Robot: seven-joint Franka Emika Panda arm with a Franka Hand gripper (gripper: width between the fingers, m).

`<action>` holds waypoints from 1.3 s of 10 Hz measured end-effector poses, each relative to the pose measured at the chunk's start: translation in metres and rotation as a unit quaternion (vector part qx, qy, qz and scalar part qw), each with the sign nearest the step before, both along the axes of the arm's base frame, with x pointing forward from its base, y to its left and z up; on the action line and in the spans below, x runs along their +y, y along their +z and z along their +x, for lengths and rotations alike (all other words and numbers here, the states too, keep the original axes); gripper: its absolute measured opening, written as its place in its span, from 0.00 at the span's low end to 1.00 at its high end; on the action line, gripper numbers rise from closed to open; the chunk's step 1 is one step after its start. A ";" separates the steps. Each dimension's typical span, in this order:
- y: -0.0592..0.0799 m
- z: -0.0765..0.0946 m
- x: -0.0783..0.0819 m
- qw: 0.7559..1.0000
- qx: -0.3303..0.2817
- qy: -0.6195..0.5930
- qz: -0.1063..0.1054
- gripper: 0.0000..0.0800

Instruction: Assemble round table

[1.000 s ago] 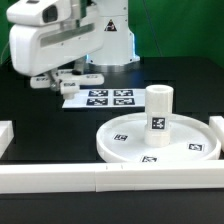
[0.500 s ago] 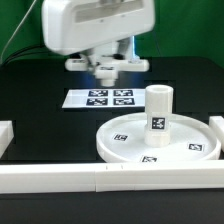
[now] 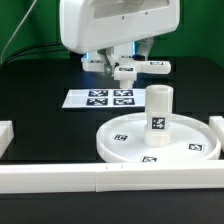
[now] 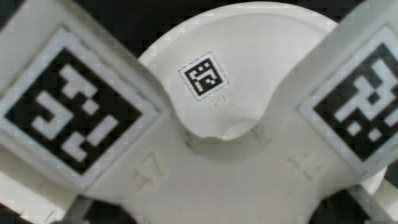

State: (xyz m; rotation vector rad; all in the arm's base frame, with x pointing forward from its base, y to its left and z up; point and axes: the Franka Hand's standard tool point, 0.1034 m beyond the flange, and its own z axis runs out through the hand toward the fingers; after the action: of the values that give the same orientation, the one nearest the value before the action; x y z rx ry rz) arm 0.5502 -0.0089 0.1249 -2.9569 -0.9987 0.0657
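Note:
The round disc (image 3: 130, 140) lies on the black table at the exterior view's right, with several small tags on its face. The stubby tagged post (image 3: 158, 108) stands upright on it. My gripper (image 3: 123, 70) hangs well above the table, over the disc's left part and to the post's left, shut on the cross-shaped piece (image 3: 148, 67), which it holds level. In the wrist view the cross-shaped piece (image 4: 196, 165) fills the frame with two large tagged arms. A rounded white part with a small tag (image 4: 205, 75) shows between them; I cannot tell what it is. My fingertips are hidden there.
The marker board (image 3: 100, 98) lies flat on the table below and behind my gripper. White border rails run along the front (image 3: 100, 180), with ends at the exterior view's left (image 3: 5, 135) and right (image 3: 215, 125).
The arm has swung from the exterior view's left to the right, carrying the cross-shaped piece. It now hangs in front of the marker board, over the disc's left part. The disc and post have not moved.

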 end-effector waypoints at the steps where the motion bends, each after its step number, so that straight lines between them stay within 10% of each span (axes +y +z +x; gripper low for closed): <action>1: 0.009 0.000 0.016 1.000 0.000 -0.022 -0.005 0.56; 5: 0.013 0.021 0.051 0.999 -0.015 -0.037 -0.003 0.56; 13: -0.005 0.005 0.050 0.999 -0.002 -0.035 -0.004 0.56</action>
State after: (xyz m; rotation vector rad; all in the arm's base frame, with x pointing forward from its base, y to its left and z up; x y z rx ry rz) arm 0.5552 0.0414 0.1196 -2.9968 -0.8967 0.0633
